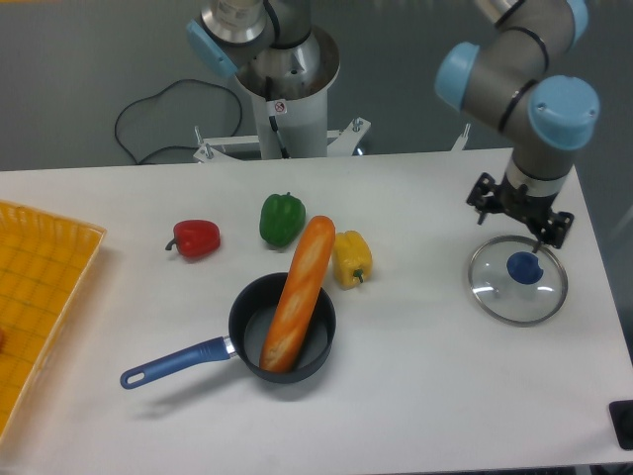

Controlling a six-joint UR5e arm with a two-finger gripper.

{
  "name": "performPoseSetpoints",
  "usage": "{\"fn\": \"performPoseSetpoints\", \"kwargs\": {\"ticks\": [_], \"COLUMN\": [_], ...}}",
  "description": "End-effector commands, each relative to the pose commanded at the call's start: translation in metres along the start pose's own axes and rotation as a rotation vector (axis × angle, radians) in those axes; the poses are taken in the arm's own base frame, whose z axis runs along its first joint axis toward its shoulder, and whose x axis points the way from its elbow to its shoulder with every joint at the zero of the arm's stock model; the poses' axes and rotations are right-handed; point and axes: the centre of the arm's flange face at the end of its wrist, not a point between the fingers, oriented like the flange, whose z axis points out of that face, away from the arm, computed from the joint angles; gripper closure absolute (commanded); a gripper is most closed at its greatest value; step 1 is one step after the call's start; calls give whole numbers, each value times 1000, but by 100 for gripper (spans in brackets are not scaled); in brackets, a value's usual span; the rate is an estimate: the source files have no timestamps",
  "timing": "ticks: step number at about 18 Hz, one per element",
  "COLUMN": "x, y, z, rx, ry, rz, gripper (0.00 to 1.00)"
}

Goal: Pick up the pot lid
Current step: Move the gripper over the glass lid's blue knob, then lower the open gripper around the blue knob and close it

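Though empty, jaws wide apart near the lid [520, 280].

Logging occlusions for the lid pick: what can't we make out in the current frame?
- Gripper height above the pot lid, any contact: only one camera view, can't tell depth.
- Pan floor, camera view: partly hidden by the baguette.
- Yellow bin, camera view: cut off by left edge.
- Black object, camera view: cut off by right edge, can't identify.
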Motion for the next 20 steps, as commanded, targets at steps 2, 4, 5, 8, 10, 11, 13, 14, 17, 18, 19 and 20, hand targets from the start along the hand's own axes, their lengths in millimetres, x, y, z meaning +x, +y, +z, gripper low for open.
{"fn": "performPoseSetpoints", "kwargs": {"ticks": [2,4,5,8,10,11,13,14,17,18,19,20], "x": [-5,-8,-9,-10,-12,-13,-15,-17,-19,-20,-20,-20], "y": [6,9,9,13,14,14,15,15,13,11,9,8], "z": [10,17,21,31,34,39,44,43,51,53,54,58], "rx": [-5,-7,-6,-3,-3,0,2,-3,-1,-1,-2,-1], "ry": [-10,-10,-6,2,3,10,13,4,6,7,3,6], "rz": [136,241,267,315,347,369,386,387,389,392,395,397], "gripper": [0,0,0,0,0,0,0,0,0,0,0,0]}}
